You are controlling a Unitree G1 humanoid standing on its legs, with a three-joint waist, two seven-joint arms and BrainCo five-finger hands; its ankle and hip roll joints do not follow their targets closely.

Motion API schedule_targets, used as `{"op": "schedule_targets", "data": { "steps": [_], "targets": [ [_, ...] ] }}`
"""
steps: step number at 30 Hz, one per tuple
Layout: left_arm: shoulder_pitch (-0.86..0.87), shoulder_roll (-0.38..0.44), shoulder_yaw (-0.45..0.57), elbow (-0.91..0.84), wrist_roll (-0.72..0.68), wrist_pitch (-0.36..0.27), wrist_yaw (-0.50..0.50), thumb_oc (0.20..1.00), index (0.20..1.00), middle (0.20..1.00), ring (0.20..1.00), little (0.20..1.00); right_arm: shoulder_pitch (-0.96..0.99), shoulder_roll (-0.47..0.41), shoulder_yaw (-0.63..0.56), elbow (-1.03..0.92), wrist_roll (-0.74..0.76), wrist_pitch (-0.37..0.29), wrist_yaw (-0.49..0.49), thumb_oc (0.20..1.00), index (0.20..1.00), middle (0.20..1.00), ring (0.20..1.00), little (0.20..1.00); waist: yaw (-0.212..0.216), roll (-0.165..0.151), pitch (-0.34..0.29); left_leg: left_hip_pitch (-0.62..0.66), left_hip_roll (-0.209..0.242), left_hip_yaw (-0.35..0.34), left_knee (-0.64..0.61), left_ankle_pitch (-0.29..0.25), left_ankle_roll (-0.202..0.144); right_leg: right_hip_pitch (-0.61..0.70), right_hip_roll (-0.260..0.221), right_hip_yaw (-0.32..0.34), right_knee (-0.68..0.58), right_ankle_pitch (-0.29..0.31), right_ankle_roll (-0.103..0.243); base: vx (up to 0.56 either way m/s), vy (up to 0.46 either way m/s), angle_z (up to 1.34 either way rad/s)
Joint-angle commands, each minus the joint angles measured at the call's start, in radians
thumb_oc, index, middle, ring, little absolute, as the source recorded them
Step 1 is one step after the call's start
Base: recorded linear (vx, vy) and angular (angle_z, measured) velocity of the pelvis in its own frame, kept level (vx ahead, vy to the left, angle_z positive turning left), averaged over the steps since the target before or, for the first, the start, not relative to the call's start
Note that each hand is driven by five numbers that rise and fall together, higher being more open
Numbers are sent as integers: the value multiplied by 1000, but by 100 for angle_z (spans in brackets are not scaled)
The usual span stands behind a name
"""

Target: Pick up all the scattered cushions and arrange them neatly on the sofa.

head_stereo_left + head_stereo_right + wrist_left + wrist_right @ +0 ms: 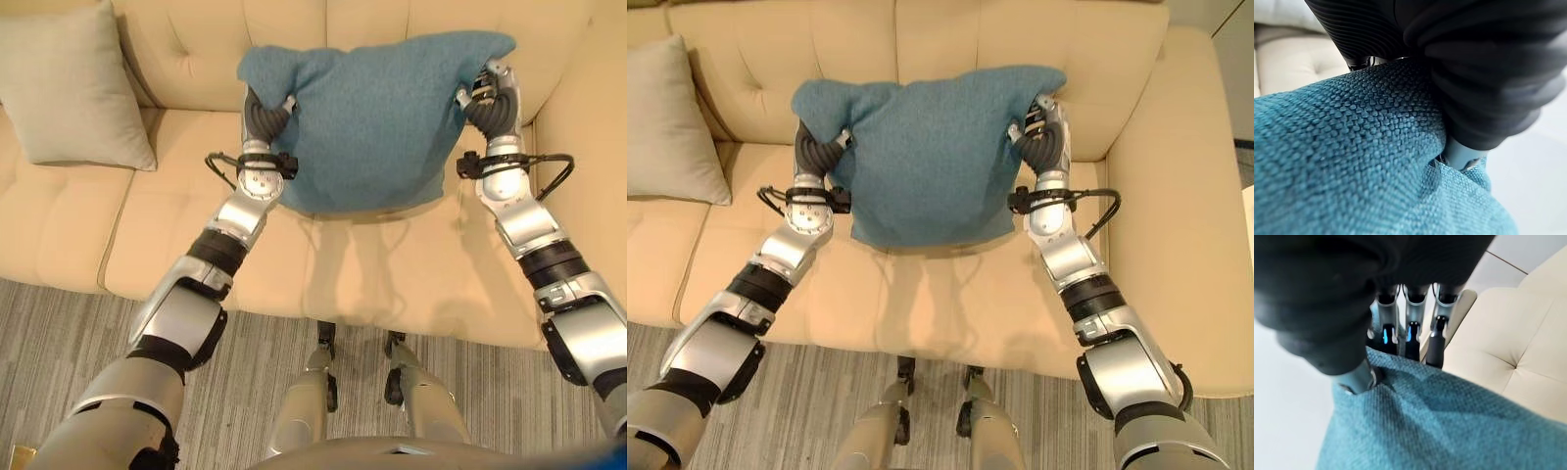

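Left arm: raised forward from lower left, forearm angled up and inward. Left hand [266, 116]: dark ribbed cover uppermost, thumb pressed into teal cushion [377, 122], pinching its upper left corner. Right arm: raised forward from lower right, mirroring the left. Right hand [1042, 132]: fingers [1410, 335] behind the cushion's upper right corner, thumb in front, clamped on fabric.

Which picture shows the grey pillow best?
The left eye view: the grey cushion leans, mostly in view, against the sofa's backrest at the robot's left. The right eye view cuts more of it off at the edge. The wrist views show the teal cushion instead.
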Motion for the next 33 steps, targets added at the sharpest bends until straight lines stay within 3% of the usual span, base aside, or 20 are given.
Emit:
{"op": "schedule_targets", "data": {
  "steps": [1, 9, 24, 25, 26, 27, 28, 33],
  "targets": [
    [-219, 26, -54, 33, 42, -108, 20, 200, 200, 200, 200, 200, -203, 29, 37, -36, 18, -92, -44, 200, 200, 200, 200, 200, -6, -59, -64, 37, -27, 61, 12, -108, -29, 7, -66, 76, 86, -108, 131, 0, 0, 0],
    [-356, 31, -96, 115, 21, -117, 23, 200, 200, 200, 200, 200, -331, 14, 89, 26, 25, -98, -67, 200, 200, 200, 200, 200, -17, -54, -75, -39, -30, 68, 5, -94, -42, -67, -67, 83, 67, -81, 144, 7, 1, -1],
    [-355, 32, -86, 218, -22, -93, 0, 200, 200, 200, 200, 200, -352, 26, 105, 60, 36, -92, -68, 200, 200, 200, 200, 200, -28, -58, -74, -103, -31, 75, 5, -82, -50, -130, -63, 94, 59, -68, 145, 22, -7, -3],
    [-363, 42, -90, 235, -18, -88, -9, 890, 890, 890, 890, 890, -355, 23, 112, 71, 39, -90, -60, 200, 200, 200, 200, 200, -28, -58, -73, -110, -31, 75, 5, -80, -51, -139, -62, 95, 59, -65, 145, -7, -30, -4],
    [-367, 47, -93, 247, -18, -85, -13, 890, 890, 890, 890, 890, -358, 22, 116, 78, 43, -88, -56, 200, 200, 200, 200, 200, -28, -59, -72, -111, -30, 74, 5, -78, -51, -141, -61, 94, 59, -64, 145, -13, -29, -4],
    [-376, 57, -97, 264, -19, -81, -20, 1000, 1000, 1000, 1000, 1000, -372, 17, 129, 96, 46, -83, -51, 285, 285, 285, 285, 285, -27, -60, -71, -115, -30, 73, 5, -78, -51, -144, -61, 95, 56, -59, 147, -14, -32, -4],
    [-389, 86, -96, 295, -25, -73, -32, 1000, 1000, 1000, 1000, 1000, -406, -14, 164, 137, 41, -71, -38, 1000, 1000, 1000, 1000, 1000, -21, -61, -72, -123, -31, 72, 5, -74, -52, -151, -59, 95, 52, -56, 147, -16, -24, -5],
    [-388, 196, -93, 342, -25, -63, -60, 1000, 1000, 1000, 1000, 1000, -468, -140, 236, 220, 50, -39, -1, 1000, 1000, 1000, 1000, 1000, -9, -64, -70, -124, -28, 73, 5, -67, -56, -148, -56, 88, 43, -53, 147, -3, -8, -3]
  ]
}}
